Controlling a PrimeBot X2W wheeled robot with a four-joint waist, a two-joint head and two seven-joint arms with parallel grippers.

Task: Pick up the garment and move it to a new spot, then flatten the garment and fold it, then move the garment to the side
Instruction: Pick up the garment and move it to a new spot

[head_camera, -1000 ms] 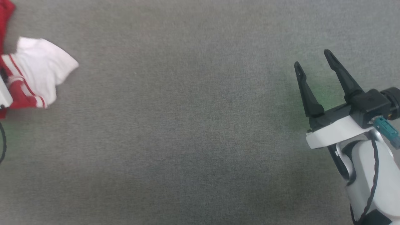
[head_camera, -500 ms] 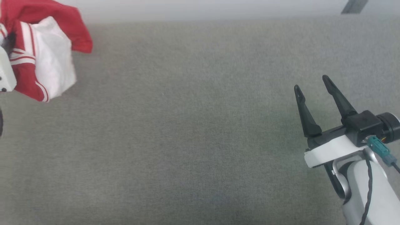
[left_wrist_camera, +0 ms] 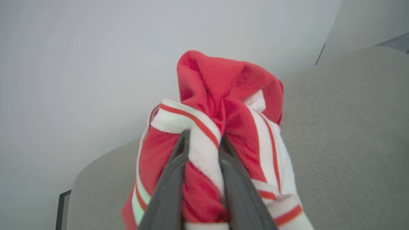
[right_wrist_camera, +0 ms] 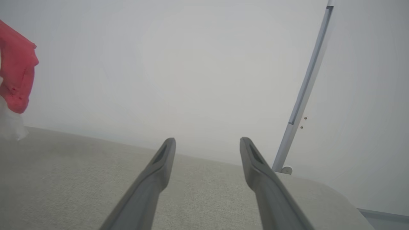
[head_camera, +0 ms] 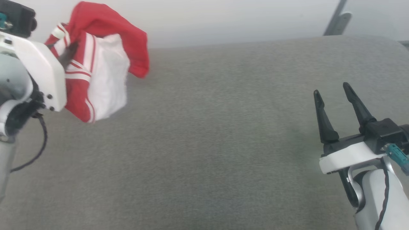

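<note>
The garment (head_camera: 102,64), a red jersey with white sleeves and striped trim, hangs bunched in the air at the upper left above the grey surface (head_camera: 207,143). My left gripper (head_camera: 68,52) is shut on it. In the left wrist view the two dark fingers (left_wrist_camera: 174,179) pinch a fold of striped trim of the garment (left_wrist_camera: 223,92). My right gripper (head_camera: 332,89) stands open at the lower right with nothing between its fingers. The right wrist view shows the same open gripper (right_wrist_camera: 207,142) and an edge of the garment (right_wrist_camera: 16,70) at far left.
The grey padded surface has a rounded far edge, with a pale wall behind it. A thin grey pole (head_camera: 335,20) stands at the back right, and the pole (right_wrist_camera: 303,92) rises along the wall in the right wrist view.
The head camera has tilted up, bringing the far edge and wall into view. The left gripper has carried the garment higher and rightward in the picture. The right gripper stays open.
</note>
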